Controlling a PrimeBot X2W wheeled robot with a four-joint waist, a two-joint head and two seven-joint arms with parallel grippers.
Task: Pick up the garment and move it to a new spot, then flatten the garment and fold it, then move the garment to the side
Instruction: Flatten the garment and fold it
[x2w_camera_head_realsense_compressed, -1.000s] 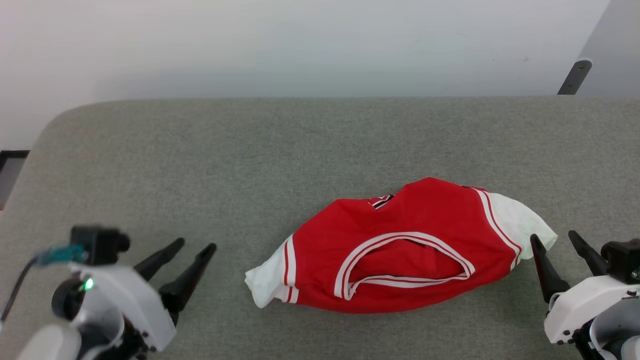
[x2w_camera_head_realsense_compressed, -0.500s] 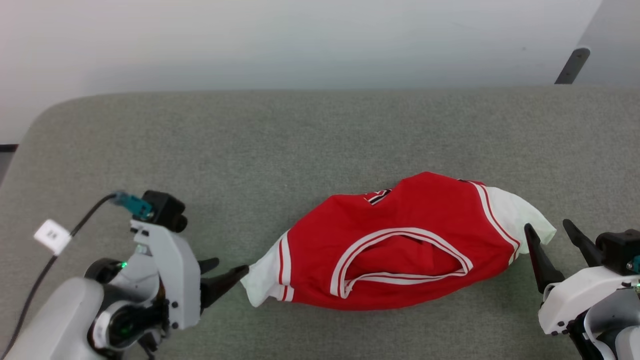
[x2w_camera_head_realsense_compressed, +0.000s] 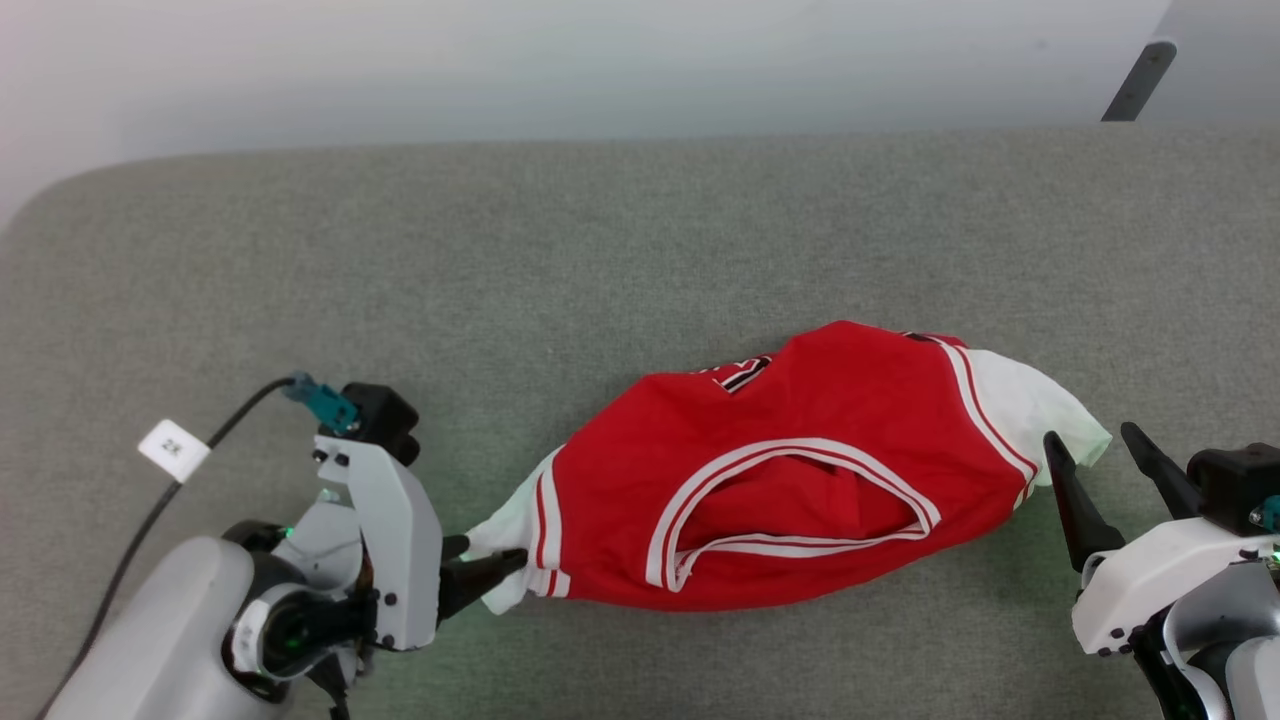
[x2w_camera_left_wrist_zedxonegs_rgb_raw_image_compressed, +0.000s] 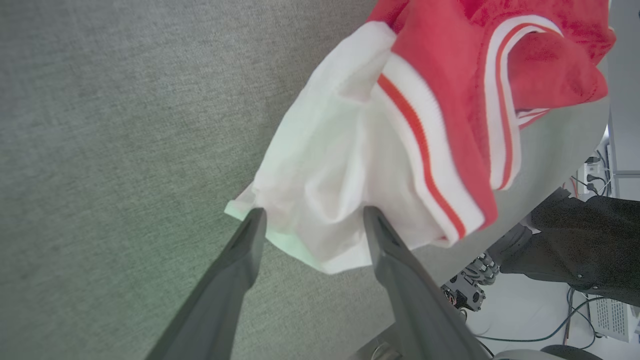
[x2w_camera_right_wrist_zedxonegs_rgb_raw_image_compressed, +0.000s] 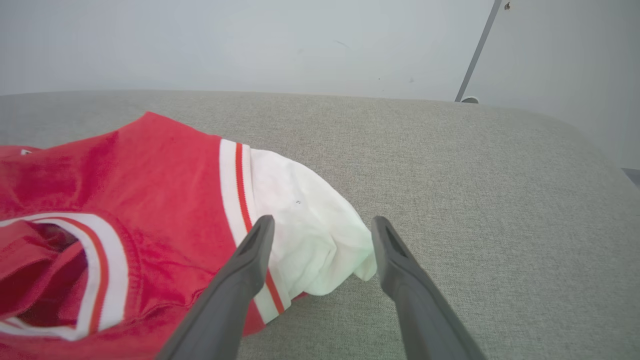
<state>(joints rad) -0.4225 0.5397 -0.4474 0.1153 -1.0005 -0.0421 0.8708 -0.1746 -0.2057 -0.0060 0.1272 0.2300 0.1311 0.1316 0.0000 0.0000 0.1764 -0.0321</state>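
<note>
Likely soft, limp, light: red jersey (x2w_camera_head_realsense_compressed: 800, 470); take by white sleeve (x2w_camera_left_wrist_zedxonegs_rgb_raw_image_compressed: 320, 170); left gripper (x2w_camera_left_wrist_zedxonegs_rgb_raw_image_compressed: 313, 212) jaws spread astride it; right gripper (x2w_camera_right_wrist_zedxonegs_rgb_raw_image_compressed: 322, 220) jaws spread.

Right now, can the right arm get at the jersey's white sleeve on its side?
Probably yes. The right tool is open, and the white sleeve of the jersey lies right at its tips, with nothing between them.

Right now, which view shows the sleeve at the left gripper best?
Left wrist view: the white sleeve sits large and central, the open left gripper straddling its edge. Head view shows it small, partly hidden by that gripper. Right wrist view shows the garment's other sleeve, by the right gripper.
</note>
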